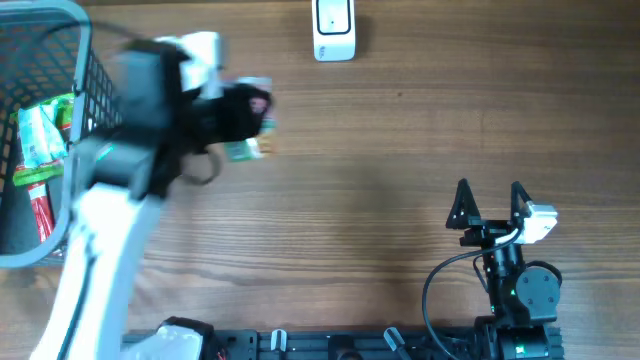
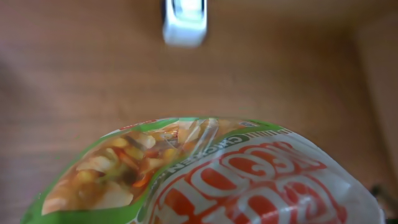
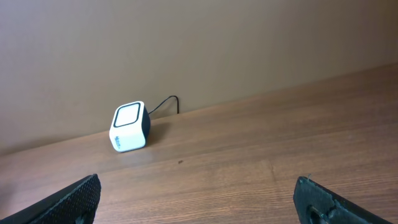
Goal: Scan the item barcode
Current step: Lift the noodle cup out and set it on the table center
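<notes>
The item is a noodle packet (image 1: pixel 247 149), white with red lettering and a green-edged food picture; in the left wrist view the packet (image 2: pixel 249 180) fills the lower frame and hides the fingers. My left gripper (image 1: pixel 243 115) is shut on it, held above the table right of the basket, blurred by motion. The white barcode scanner (image 1: pixel 334 30) stands at the table's far edge, ahead of the packet; it also shows as the scanner (image 2: pixel 184 22) and the scanner (image 3: pixel 129 127). My right gripper (image 1: pixel 491 195) rests open near the front right, with nothing between the fingers of the gripper (image 3: pixel 199 193).
A grey plastic basket (image 1: pixel 85 60) stands at the left edge with more green and red packets (image 1: pixel 40 135) inside. A black cable (image 3: pixel 165 102) runs from the scanner to the wall behind it. Wooden tabletop lies between the two arms.
</notes>
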Controlling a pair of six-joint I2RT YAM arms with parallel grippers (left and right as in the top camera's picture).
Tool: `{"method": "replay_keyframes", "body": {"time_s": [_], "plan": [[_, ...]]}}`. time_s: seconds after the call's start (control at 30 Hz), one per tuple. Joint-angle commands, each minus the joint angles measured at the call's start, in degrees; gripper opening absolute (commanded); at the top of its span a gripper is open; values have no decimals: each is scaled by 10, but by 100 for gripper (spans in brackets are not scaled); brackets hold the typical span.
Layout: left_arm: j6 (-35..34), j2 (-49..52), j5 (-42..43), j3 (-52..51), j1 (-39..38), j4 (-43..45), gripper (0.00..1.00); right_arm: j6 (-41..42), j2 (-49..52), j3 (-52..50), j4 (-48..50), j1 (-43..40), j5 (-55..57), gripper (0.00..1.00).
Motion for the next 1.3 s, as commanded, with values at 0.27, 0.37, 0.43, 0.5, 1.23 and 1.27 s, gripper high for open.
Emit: {"method": "replay_keyframes", "body": {"time_s": [0.27, 0.37, 0.43, 0.5, 1.23, 1.27], "plan": [[-63, 336, -18, -2, -168, 110, 58, 2, -6, 0, 3, -2, -1, 100], [-65, 384, -19, -2, -200, 147, 60, 3, -6, 0, 3, -2, -1, 100], [-65, 398, -19, -2, -216, 165, 63, 3, -6, 0, 3, -2, -1, 100], [-65, 402, -19, -3, -229, 179, 66, 2, -6, 0, 3, -2, -1, 100], [-63, 345, -92, 11, -254, 190, 100, 3, -6, 0, 3, -2, -1, 100], [-61, 337, -108, 11, -254, 189, 100, 2, -6, 0, 3, -2, -1, 100]]}}
